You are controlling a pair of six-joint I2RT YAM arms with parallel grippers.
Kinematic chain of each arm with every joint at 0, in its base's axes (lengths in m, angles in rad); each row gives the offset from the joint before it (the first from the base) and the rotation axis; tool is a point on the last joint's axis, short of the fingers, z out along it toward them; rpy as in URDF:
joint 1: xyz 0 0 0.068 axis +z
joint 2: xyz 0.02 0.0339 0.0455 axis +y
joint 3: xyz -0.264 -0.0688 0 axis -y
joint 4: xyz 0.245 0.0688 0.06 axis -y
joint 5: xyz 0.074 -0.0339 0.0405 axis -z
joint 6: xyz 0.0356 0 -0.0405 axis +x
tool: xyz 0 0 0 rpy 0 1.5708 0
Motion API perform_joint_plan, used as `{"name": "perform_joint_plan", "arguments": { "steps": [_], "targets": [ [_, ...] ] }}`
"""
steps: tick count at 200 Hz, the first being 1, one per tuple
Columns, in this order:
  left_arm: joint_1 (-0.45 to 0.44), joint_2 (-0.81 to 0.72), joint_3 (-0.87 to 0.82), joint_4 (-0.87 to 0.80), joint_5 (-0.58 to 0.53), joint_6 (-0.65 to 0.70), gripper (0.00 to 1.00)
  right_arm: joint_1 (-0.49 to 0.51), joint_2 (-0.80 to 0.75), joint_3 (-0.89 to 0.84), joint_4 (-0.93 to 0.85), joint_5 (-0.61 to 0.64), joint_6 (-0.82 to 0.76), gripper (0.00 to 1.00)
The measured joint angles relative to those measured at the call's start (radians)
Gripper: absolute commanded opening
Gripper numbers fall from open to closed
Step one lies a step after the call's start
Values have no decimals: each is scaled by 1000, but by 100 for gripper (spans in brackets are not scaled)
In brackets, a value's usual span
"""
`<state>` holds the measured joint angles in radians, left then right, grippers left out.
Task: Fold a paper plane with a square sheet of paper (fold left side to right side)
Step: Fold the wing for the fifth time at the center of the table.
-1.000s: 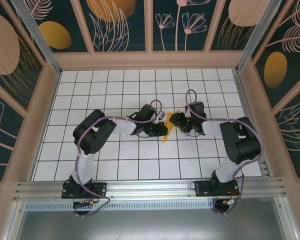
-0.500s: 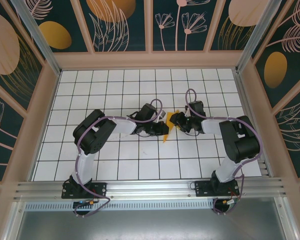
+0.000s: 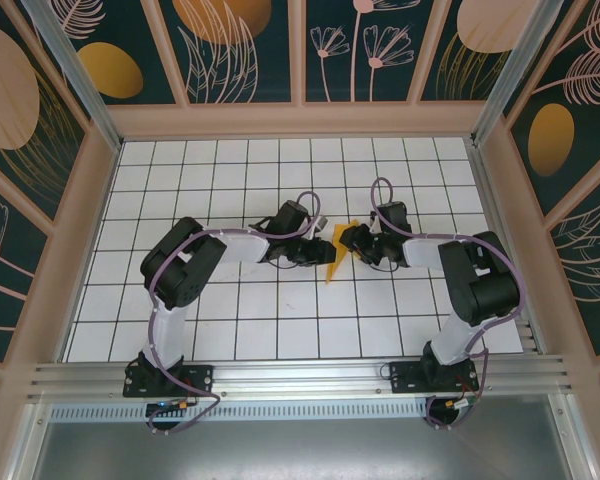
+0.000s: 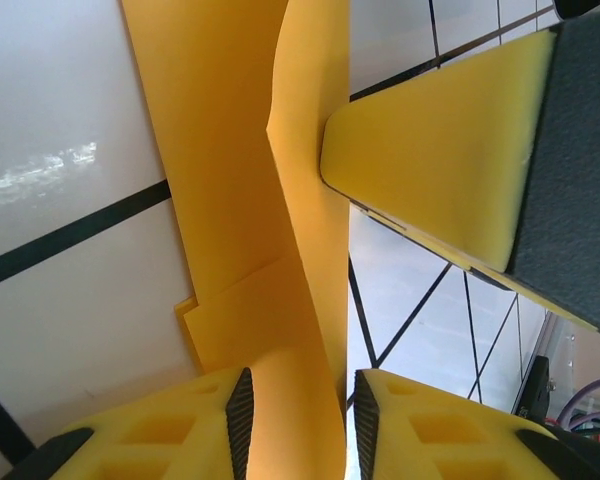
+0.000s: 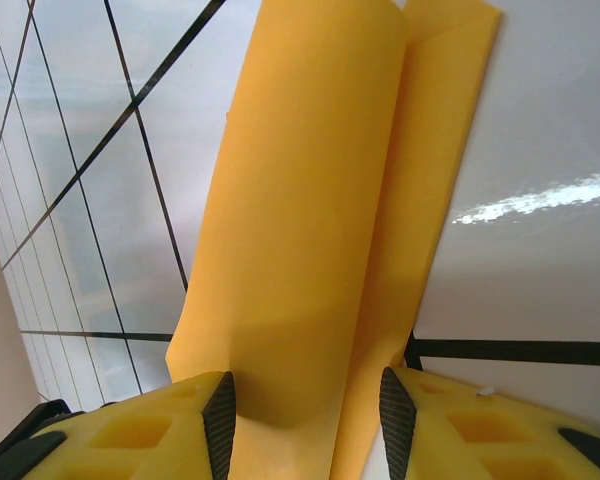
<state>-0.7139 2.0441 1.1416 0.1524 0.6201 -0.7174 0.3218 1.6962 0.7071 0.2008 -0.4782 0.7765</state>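
paper plane (image 3: 332,256) stands on edge mid-table (image 3: 280,312) between the two arms, half-creased. right gripper (image 5: 305,420) looks clamped on the bulged fold, probably as the anchor so the layers don't spring apart. left gripper (image 4: 298,425) has its jaws parted, with the paper loose in the gap and not pinched — likely freeing it to re-grip for the next crease.

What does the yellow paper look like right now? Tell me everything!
The paper is thin, plain orange-yellow, folded lengthwise into a long narrow strip with overlapping layers, bowed rather than flat. From above it is a slim pointed sliver near the middle of the table. It passes between the left gripper's foam fingers, which stand apart, and between the right gripper's fingers; whether those grip it is unclear.
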Motion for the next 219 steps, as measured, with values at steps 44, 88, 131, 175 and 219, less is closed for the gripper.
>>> {"name": "perform_joint_plan", "arguments": {
  "steps": [44,88,131,175,219],
  "targets": [
    [3,-16,24,-37,-4,17,36,0,0,0,0,0,0,46],
    [35,-16,48,-37,-3,17,35,0,0,2,-3,2,0,46],
    [74,-15,61,-37,0,8,31,0,2,5,-10,2,0,46],
    [85,-6,105,-25,27,0,33,0,2,6,-13,3,0,46],
    [85,42,121,-22,54,-14,32,0,2,7,-14,3,0,45]
  ]
}}
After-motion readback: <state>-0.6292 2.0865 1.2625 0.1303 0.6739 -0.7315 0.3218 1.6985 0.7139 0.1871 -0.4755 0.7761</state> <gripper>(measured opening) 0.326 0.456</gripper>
